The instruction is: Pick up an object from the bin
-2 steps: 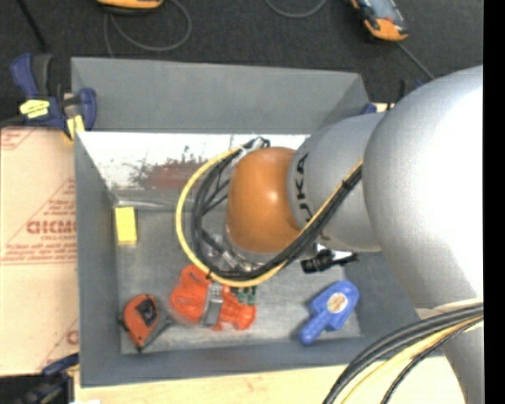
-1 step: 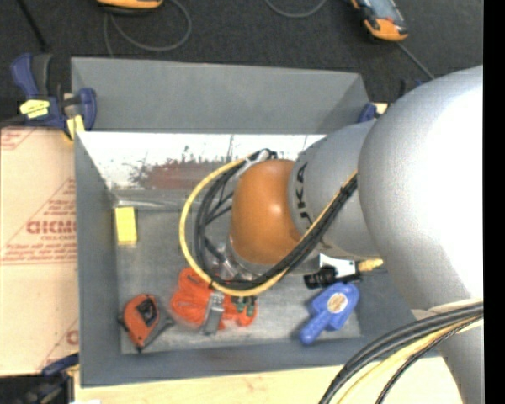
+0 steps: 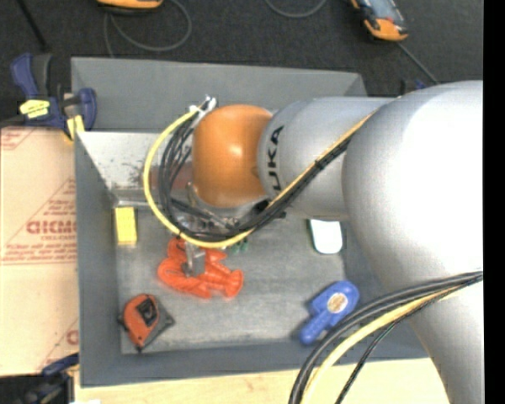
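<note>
The orange-red plastic thing (image 3: pixel 217 283), a knobbly toy-like shape lying on the bin (image 3: pixel 261 314) floor a little left of the middle and towards the near wall, looks light, stiff and somewhat smooth. It should lift easily but may twist out of a loose pinch, so one of its narrower limbs or its waist seems a better hold than the lumpy ends. The gripper (image 3: pixel 194 265) stands right down on its middle and appears to touch it, but the wrist hides the jaws, so whether they are parted or clenched cannot be told.
</note>
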`<state>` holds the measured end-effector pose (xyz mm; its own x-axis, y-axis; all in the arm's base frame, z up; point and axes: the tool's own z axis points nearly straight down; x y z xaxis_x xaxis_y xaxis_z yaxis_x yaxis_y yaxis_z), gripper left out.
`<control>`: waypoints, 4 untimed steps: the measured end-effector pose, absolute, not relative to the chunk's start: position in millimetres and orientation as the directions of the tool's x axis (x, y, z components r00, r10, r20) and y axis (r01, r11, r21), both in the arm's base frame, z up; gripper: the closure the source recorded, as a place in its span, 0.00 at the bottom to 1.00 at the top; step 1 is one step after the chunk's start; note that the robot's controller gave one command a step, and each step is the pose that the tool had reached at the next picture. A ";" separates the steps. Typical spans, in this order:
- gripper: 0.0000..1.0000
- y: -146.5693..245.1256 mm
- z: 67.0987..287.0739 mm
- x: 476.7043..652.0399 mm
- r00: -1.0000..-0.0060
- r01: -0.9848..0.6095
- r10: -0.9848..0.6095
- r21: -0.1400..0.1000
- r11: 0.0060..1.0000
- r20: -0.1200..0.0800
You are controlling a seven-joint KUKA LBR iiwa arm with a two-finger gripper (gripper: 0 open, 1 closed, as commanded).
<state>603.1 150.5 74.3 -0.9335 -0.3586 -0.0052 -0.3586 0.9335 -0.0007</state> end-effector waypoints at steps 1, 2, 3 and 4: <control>1.00 150.4 74.3 602.9 -0.934 -0.358 -0.358 0.000 0.934 -0.005; 1.00 150.1 77.1 601.7 -0.934 -0.357 -0.357 0.000 0.934 -0.002; 1.00 149.5 94.7 600.0 -0.934 -0.356 -0.356 0.001 0.934 0.004; 1.00 149.7 112.3 602.7 -0.935 -0.356 -0.356 -0.001 0.935 -0.005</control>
